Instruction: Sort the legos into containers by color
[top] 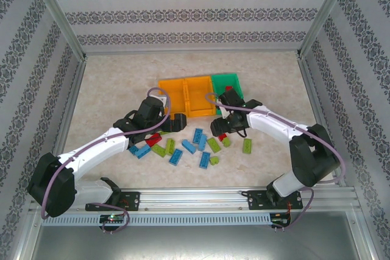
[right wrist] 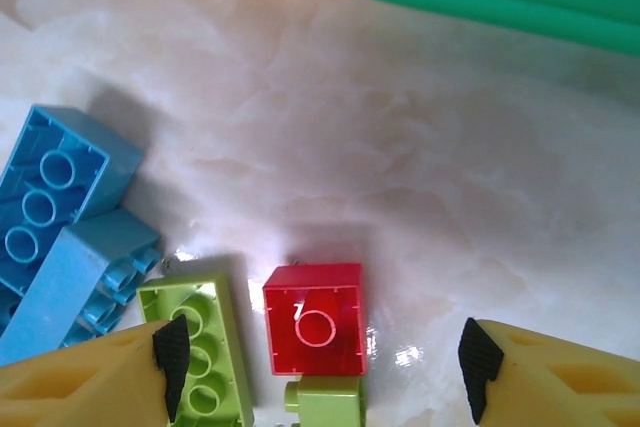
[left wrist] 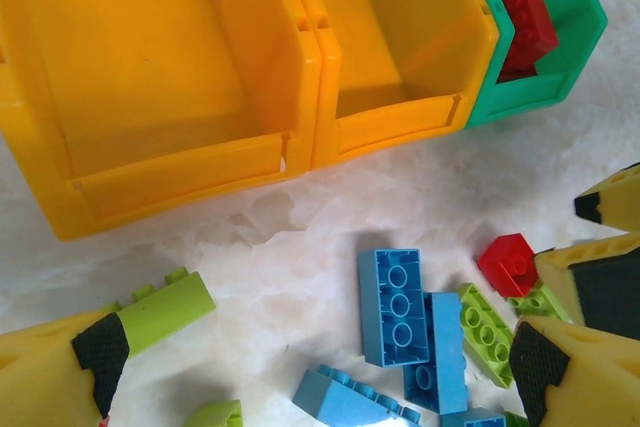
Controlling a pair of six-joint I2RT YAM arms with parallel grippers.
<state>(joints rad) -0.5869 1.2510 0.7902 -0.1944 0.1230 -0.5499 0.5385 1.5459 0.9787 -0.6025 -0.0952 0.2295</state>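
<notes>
From above, the containers (top: 186,92) sit far centre, with the legos (top: 198,135) scattered just near them.

Left wrist: the left gripper (left wrist: 320,362) is spread wide above blue bricks (left wrist: 395,307). Red bricks (left wrist: 520,17) lie in the green bin (left wrist: 525,105).

Right wrist: the right gripper (right wrist: 325,359) is spread astride a red brick (right wrist: 313,319), without touching it.

We take a pale beige marble-patterned tabletop (top: 122,83) as our landmark. Behind it and along both its sides rise white walls papered with grey ornamental bands (top: 195,13). Slanting silver aluminium frame posts (top: 57,13) stand at its far corners, and a slotted silver aluminium rail (top: 195,199) runs along its near edge.
</notes>
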